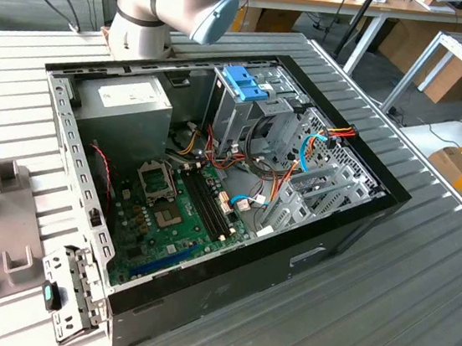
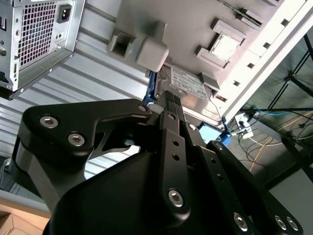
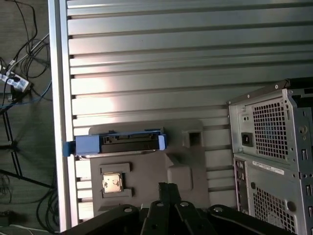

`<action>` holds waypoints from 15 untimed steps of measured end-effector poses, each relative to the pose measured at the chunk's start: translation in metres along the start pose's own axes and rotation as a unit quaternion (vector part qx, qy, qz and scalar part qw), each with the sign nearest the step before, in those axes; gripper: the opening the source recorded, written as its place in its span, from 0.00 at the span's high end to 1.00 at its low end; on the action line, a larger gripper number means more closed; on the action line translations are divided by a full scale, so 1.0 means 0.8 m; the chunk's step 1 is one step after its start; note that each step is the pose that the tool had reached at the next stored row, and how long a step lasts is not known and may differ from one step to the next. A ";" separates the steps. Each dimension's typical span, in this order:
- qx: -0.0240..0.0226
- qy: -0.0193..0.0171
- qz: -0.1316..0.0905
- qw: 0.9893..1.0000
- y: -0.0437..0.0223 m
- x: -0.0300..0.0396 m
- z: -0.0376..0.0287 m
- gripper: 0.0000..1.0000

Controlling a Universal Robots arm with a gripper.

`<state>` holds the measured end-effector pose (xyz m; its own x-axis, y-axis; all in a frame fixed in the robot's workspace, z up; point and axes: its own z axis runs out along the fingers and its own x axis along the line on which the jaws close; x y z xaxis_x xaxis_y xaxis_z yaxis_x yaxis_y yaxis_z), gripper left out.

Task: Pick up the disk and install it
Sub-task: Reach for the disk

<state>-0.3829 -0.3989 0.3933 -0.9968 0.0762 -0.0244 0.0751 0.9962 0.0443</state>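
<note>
Where the ribbed metal table (image 3: 171,58) ends at its side rail (image 3: 58,98), the grey holder tray (image 3: 181,169) sits close against that edge, and past the rail there is only floor with loose cables (image 3: 19,73). The disk (image 3: 129,143) stands in a slot along one side of the tray. In the first wrist view it is seen nearly edge-on, as a thin band framed by its blue bracket. Its long axis runs parallel to the table's ribs, and one bracket end reaches out to the side rail. In the second wrist view its broad face with the white label is tilted towards the camera.

Beyond the disk the table is bare ribbing, so that side is open. On the side away from the rail, the rear of the computer case (image 3: 269,147) stands near the tray with a strip of bare table between them. A small square chip (image 3: 112,182) lies in a pocket of the tray just beside the disk.

The gripper (image 3: 168,187) hangs over the tray near the disk and apart from it, with its black fingers pressed together and nothing between them (the two tips meet in both wrist views).

In the exterior view the case lies open on its side, and the drive cage (image 1: 244,99) with the blue latch stands inside it near the arm's base (image 1: 138,35).
</note>
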 end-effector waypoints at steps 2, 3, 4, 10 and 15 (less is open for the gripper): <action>0.000 0.000 0.000 1.000 -0.0004 0.0055 -0.0001 0.90; 0.000 0.000 0.000 1.000 -0.0007 0.0086 -0.0002 0.90; 0.000 0.000 0.000 1.000 -0.0010 0.0132 -0.0003 0.90; 0.000 0.000 0.000 1.000 -0.0024 0.0319 -0.0008 0.90; 0.000 0.000 0.000 1.000 -0.0034 0.0451 -0.0012 0.90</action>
<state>-0.4191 -0.3989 0.3932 -0.9968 0.0762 -0.0244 0.0751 0.9962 0.0444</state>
